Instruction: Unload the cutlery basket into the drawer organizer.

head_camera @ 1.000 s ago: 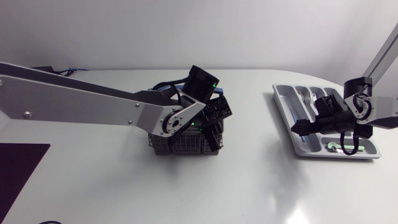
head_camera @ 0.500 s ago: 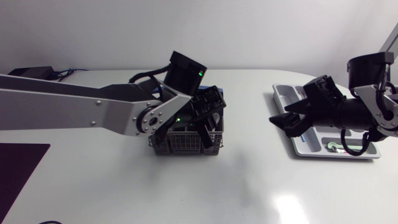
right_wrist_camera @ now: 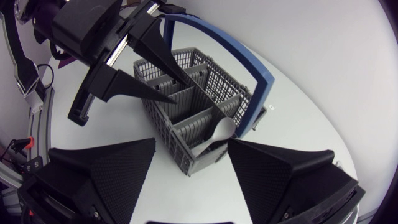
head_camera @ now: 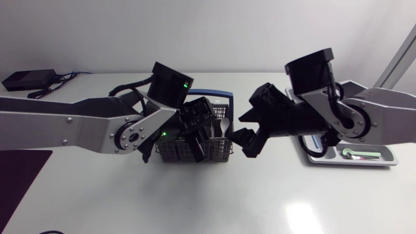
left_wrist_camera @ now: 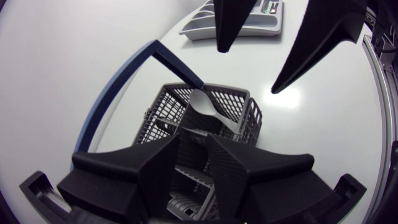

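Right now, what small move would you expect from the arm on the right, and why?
Probably lower my right tool over the spoon and close on it. That tool is open and empty. The spoon stands bowl up in a corner compartment of the basket, just ahead of the tool, and the drawer organizer lies on that arm's side.

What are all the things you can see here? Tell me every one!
table: 1, white, under everything
cutlery basket: 1, grey mesh with blue handle, middle of table
spoon: 1, silvery, in the basket
drawer organizer: 1, grey, table's right side
green-handled piece: 1, green and silver, in organizer's front compartment
black box: 1, black, far left corner
mat: 1, dark, near left edge
left gripper: 1, black, open, over basket
right gripper: 1, black, open, beside basket
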Robot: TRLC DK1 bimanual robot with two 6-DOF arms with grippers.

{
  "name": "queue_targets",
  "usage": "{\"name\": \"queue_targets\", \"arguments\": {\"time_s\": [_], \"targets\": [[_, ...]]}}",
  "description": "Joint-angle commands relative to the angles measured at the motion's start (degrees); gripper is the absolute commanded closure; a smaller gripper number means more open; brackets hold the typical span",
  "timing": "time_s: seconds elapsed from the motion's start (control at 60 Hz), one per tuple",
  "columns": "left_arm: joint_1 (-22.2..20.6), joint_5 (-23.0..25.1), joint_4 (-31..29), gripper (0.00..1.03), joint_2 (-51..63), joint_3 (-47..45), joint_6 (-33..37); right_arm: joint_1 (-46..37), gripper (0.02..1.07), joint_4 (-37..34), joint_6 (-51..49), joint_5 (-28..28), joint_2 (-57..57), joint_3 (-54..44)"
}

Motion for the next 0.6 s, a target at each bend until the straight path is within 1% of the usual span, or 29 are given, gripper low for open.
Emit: {"name": "queue_targets", "arguments": {"time_s": [0.0, 0.133, 0.217, 0.317, 0.4, 0.583], "targets": [[0.89, 0.18, 0.93, 0.69, -1.07, -2.61, 0.16, 1.47, 0.23, 2.64, 0.9, 1.54, 2.93, 1.52], [2.03, 0.18, 2.69, 0.69, -0.98, -4.54, 0.16, 1.65, 0.23, 5.19, 0.11, 1.63, 7.14, 3.01], [2.47, 0.18, 3.04, 0.69, -0.72, -4.98, 0.16, 2.26, 0.23, 6.07, -0.16, 2.94, 8.81, 3.98], [2.91, 0.18, 3.31, 0.69, -0.01, -5.24, 0.33, 3.4, 0.23, 6.51, -0.95, 5.41, 9.96, 5.3], [3.17, 0.27, 3.4, 0.69, 0.6, -5.33, 0.42, 4.19, 0.23, 6.6, -1.56, 6.37, 10.84, 6.18], [3.26, 0.27, 4.54, 0.69, 1.92, -6.12, 0.51, 5.95, 0.23, 7.91, -3.06, 11.91, 14.44, 7.58]]}}
